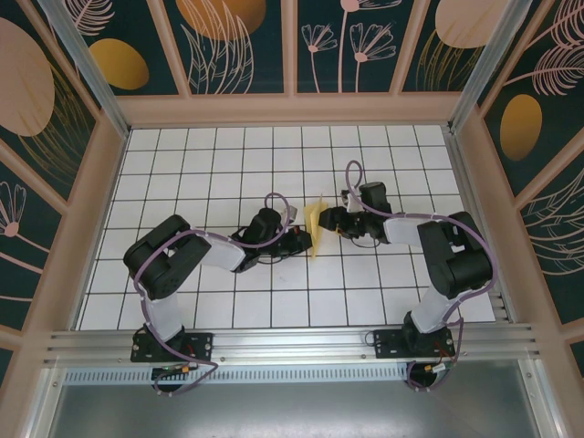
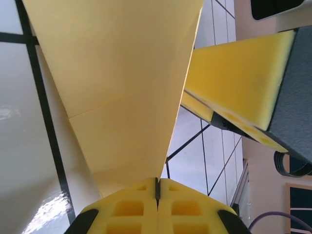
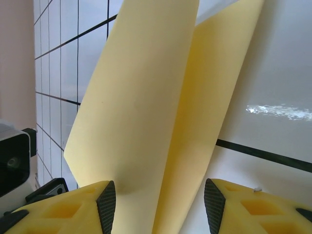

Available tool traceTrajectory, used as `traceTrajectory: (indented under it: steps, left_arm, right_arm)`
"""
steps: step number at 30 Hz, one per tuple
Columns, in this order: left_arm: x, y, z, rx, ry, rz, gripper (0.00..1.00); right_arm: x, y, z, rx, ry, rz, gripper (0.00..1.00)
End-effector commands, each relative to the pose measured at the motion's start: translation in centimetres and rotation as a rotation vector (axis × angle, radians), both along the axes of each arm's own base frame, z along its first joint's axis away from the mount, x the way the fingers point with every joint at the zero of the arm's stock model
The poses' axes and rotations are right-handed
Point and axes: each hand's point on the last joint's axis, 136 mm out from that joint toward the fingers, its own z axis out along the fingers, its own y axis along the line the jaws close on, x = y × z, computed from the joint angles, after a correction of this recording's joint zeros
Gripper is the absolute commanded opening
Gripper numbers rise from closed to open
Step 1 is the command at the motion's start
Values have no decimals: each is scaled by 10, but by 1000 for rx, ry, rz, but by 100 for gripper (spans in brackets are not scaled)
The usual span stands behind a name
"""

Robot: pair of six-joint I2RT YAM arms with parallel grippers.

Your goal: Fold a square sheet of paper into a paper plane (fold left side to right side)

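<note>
The square sheet of paper [image 1: 316, 223] is yellow and stands partly folded off the white grid table [image 1: 228, 164], between my two grippers. In the left wrist view the paper [image 2: 122, 73] rises as a broad sheet from my left gripper [image 2: 157, 187], whose jaws are shut on its lower edge. My left gripper [image 1: 304, 241] sits at the paper's left side. In the right wrist view the paper [image 3: 146, 107] shows two flaps meeting at a crease, lying between the fingers of my open right gripper [image 3: 161, 209]. My right gripper [image 1: 330, 222] is at its right side.
Wooden frame walls [image 1: 292, 108] enclose the grid table on three sides. An aluminium rail [image 1: 292, 342] runs along the near edge by the arm bases. One yellow finger [image 2: 239, 73] of the right gripper hangs close beside the paper in the left wrist view.
</note>
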Motion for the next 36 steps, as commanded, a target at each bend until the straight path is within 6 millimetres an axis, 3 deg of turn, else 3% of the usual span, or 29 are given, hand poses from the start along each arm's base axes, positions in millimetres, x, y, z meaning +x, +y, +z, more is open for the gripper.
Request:
traceTrajectory:
  steps: [1, 24, 36]
  left_arm:
    - [2, 0, 1, -40, 13, 11, 0]
    - [1, 2, -16, -28, 68, 38, 0]
    - [2, 3, -20, -21, 77, 40, 0]
  right_arm:
    - [6, -1, 9, -13, -49, -8, 55]
    - [8, 15, -2, 11, 5, 14, 51]
    - [6, 15, -23, -59, 74, 10, 48]
